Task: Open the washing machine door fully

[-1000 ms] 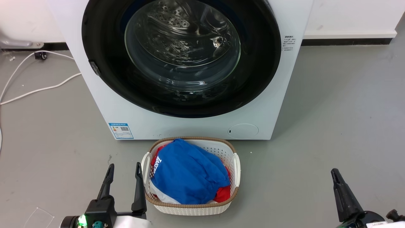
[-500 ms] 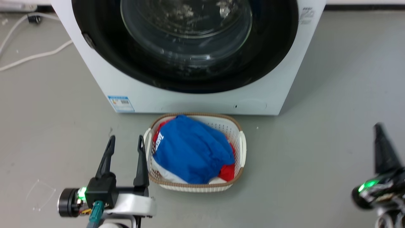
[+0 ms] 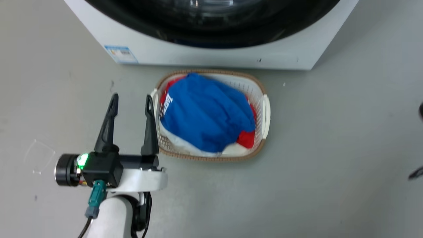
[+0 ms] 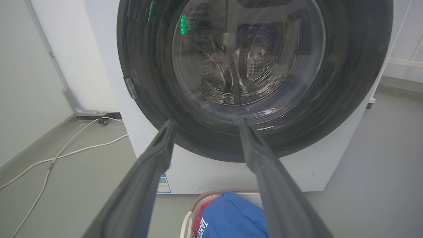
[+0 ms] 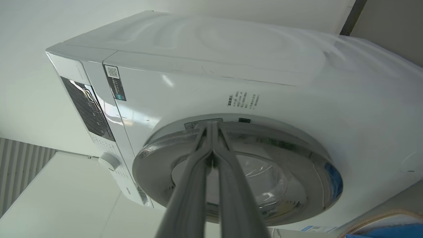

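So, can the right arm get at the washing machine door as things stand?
Probably yes: the right gripper, fingers shut, points at the rim of the washing machine door with nothing between them. The laundry basket lies low, off its path.

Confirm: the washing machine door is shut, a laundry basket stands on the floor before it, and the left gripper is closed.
Not quite. The left gripper is open, fingers well apart, as the left wrist view shows. The washing machine door is shut and the laundry basket stands before it.
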Robot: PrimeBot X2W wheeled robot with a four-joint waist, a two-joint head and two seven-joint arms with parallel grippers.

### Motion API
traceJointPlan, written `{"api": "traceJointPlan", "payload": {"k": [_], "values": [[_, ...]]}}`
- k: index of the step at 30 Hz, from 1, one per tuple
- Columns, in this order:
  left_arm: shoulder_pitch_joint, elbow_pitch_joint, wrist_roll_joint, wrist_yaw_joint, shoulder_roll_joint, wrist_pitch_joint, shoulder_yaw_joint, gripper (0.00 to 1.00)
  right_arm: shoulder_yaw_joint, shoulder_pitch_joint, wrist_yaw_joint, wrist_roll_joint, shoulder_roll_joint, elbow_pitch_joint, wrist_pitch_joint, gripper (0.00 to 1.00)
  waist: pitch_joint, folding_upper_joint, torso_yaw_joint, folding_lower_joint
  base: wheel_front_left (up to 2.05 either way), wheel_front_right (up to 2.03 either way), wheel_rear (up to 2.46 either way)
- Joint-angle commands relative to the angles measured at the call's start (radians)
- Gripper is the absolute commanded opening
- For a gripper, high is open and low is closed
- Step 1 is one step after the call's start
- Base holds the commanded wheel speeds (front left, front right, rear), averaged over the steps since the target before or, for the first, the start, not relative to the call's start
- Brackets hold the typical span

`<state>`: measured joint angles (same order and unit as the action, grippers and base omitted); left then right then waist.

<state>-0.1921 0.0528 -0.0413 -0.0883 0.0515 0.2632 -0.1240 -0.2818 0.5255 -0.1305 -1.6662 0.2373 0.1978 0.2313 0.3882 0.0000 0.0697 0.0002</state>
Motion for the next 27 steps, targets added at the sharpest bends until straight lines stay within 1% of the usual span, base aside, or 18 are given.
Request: {"api": "traceJointPlan", "payload": {"k": [1, 5, 11, 14, 18, 23, 27], "values": [[-0.031, 0.008, 0.006, 0.003, -0.002, 0.002, 0.0, 1.0, 0.015, 0.079, 0.0, 0.016, 0.025, 0.027, 0.017, 0.0, 0.089, 0.0, 0.009, -0.0002, 0.0, 0.0, 0.0], [-0.072, 0.016, 0.01, 0.007, -0.002, 0.002, -0.014, 1.0, 0.045, 0.206, 0.0, 0.057, 0.078, 0.081, 0.045, 0.0, 0.154, 0.0, 0.023, -0.0002, 0.0, 0.0, 0.0], [-0.113, 0.026, -0.001, -0.003, -0.002, 0.002, -0.039, 1.0, 0.095, 0.372, 0.0, 0.1, 0.138, 0.152, 0.089, 0.0, 0.221, 0.0, 0.048, -0.0002, 0.0, 0.0, 0.0], [-0.125, 0.03, -0.006, -0.011, -0.001, 0.002, -0.05, 1.0, 0.135, 0.434, 0.0, 0.123, 0.156, 0.179, 0.125, 0.0, 0.241, 0.0, 0.06, -0.0002, 0.0, 0.0, 0.0], [-0.13, 0.032, -0.014, -0.019, -0.002, 0.002, -0.055, 1.0, 0.18, 0.502, 0.0, 0.149, 0.165, 0.209, 0.155, 0.0, 0.26, 0.0, 0.069, -0.0002, 0.0, 0.0, 0.0], [-0.139, 0.032, -0.017, -0.025, -0.002, 0.002, -0.061, 1.0, 0.214, 0.557, 0.0, 0.172, 0.156, 0.227, 0.167, 0.0, 0.274, 0.0, 0.076, -0.0002, 0.0, 0.0, 0.0], [-0.143, 0.031, -0.023, -0.033, -0.001, 0.002, -0.071, 1.0, 0.248, 0.594, 0.0, 0.185, 0.154, 0.244, 0.2, 0.0, 0.283, 0.0, 0.083, -0.0002, 0.0, 0.0, 0.0]]}}
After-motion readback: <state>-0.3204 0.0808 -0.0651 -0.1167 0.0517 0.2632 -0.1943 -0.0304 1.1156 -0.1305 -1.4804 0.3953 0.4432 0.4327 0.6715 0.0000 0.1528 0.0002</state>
